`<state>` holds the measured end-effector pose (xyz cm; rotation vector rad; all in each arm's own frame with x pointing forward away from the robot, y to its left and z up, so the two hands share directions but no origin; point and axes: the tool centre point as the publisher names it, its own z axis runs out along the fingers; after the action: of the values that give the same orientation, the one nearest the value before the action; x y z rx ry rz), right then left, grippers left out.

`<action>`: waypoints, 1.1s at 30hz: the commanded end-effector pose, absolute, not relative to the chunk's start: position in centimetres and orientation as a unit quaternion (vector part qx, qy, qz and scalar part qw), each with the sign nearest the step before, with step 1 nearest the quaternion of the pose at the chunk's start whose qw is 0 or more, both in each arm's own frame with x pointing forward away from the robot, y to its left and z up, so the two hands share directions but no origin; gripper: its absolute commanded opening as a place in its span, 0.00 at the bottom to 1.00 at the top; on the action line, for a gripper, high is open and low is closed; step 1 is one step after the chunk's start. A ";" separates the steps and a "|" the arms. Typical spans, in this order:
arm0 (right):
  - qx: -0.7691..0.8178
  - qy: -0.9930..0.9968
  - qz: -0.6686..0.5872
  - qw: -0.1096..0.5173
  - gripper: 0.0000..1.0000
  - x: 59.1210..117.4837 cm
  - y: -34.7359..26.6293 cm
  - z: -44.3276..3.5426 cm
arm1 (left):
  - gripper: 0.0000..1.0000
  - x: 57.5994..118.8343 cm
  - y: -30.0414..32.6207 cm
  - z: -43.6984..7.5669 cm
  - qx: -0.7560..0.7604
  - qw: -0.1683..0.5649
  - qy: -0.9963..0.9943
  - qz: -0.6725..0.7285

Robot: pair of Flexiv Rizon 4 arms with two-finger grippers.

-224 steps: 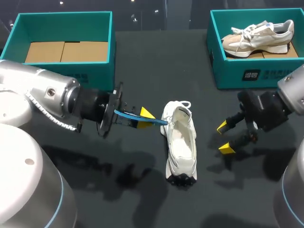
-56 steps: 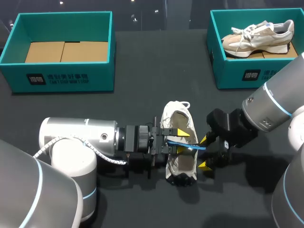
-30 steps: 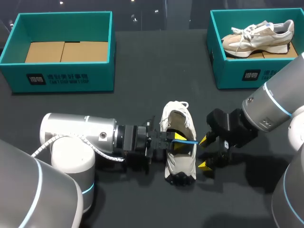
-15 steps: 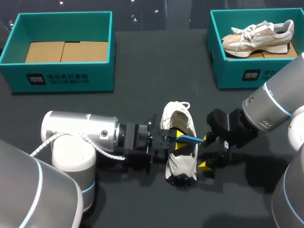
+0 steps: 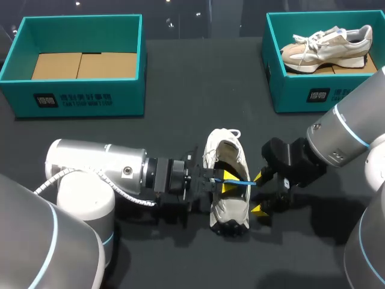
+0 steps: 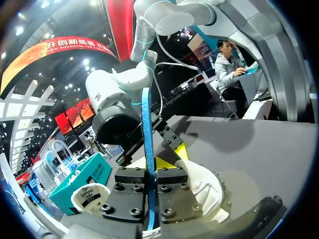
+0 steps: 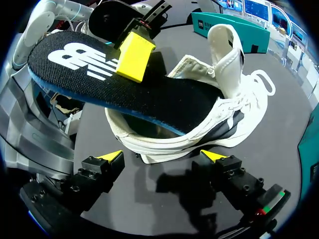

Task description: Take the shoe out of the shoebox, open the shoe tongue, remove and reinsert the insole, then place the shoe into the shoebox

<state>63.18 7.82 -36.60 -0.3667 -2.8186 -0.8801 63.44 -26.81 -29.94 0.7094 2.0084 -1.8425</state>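
A white shoe lies on the black table, heel toward me, its tongue pulled back. My left gripper hovers over the shoe's opening, shut on a black insole with a blue edge. The insole lies across the shoe, one end over its rim. In the left wrist view the insole stands edge-on between the fingers of the left gripper, with the shoe below. My right gripper stands open just right of the shoe. The right wrist view shows the right gripper beside the shoe, the insole above.
An empty teal shoebox stands at the back left. A second teal shoebox at the back right holds a beige shoe. Bare black table lies between the boxes and in front of the shoe.
The left gripper moved down and across over the shoe; the insole's free end rose, then came back down toward the rim. The right arm has moved down and closer to the shoe.
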 end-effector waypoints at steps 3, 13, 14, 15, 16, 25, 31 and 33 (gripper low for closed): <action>-0.123 -0.944 -0.294 0.082 1.00 63.0 7.8 -36.6 | 0.00 64.4 -27.2 -31.6 0.264 0.165 0.711 -0.630; -0.123 -0.944 -0.294 0.082 1.00 63.0 7.8 -36.6 | 0.00 66.4 -27.0 -33.8 0.277 0.205 0.724 -0.597; -0.123 -0.944 -0.294 0.082 1.00 63.0 7.8 -36.6 | 0.00 66.6 -26.9 -33.9 0.274 0.205 0.726 -0.597; -0.123 -0.944 -0.294 0.082 1.00 63.0 7.8 -36.6 | 0.00 66.7 -26.9 -34.0 0.273 0.205 0.727 -0.596; -0.123 -0.944 -0.294 0.082 1.00 63.0 7.8 -36.6 | 0.00 66.7 -26.8 -34.0 0.270 0.204 0.728 -0.596; -0.123 -0.944 -0.294 0.082 1.00 63.0 7.8 -36.6 | 0.31 65.1 -26.4 -31.3 0.253 0.185 0.721 -0.618; -0.123 -0.944 -0.294 0.082 1.00 63.0 7.8 -36.6 | 0.20 64.4 -26.7 -30.2 0.256 0.180 0.717 -0.622; -0.123 -0.944 -0.294 0.082 1.00 63.0 7.8 -36.6 | 0.16 64.2 -27.0 -30.3 0.259 0.175 0.719 -0.621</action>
<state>63.18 7.82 -36.60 -0.3667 -2.8185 -0.8801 64.36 -27.00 -30.47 0.7263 2.0226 -1.7678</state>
